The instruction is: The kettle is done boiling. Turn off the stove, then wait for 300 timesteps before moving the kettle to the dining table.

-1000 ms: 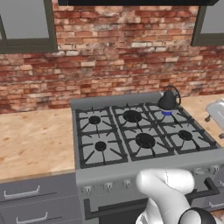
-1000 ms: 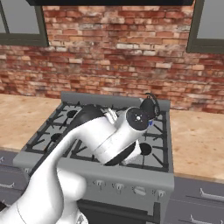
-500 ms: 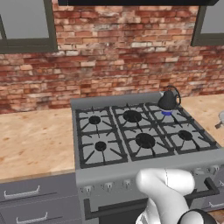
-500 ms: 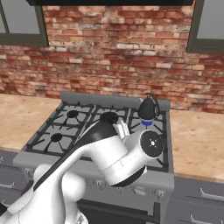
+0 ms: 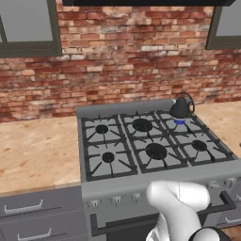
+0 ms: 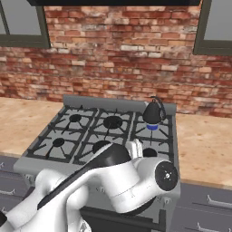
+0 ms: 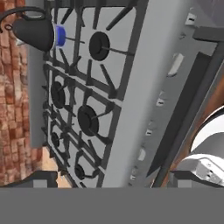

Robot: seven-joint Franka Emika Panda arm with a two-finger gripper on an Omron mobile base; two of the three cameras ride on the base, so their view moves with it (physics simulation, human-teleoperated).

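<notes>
The kettle (image 5: 180, 107) (image 6: 153, 112) (image 7: 33, 33) is small, dark and rounded, with a thin wire handle. It stands on the back right burner of the stove (image 5: 141, 181) (image 6: 45, 158) (image 7: 131, 87), over a blue flame (image 5: 180, 121) (image 6: 152, 127) (image 7: 60, 35). Small knobs (image 5: 116, 200) (image 7: 175, 63) run along the stove's front panel. My gripper (image 7: 113, 178) is open and holds nothing. It hangs off the stove's front edge, well away from the kettle. The hand view is rolled sideways. The dining table is out of view.
Light wood counters (image 5: 37, 150) (image 6: 204, 145) flank the stove. Grey drawers (image 5: 28, 207) sit below them, and a brick wall (image 5: 117, 70) rises behind. A dark oven handle (image 5: 122, 223) (image 7: 192, 100) runs under the knob row. My white arm (image 6: 113, 181) covers the stove's front in the right base view.
My arm has swung down and to the right. The hand has left the right edge of the left base view, and the kettle now shows unobstructed in the right base view.
</notes>
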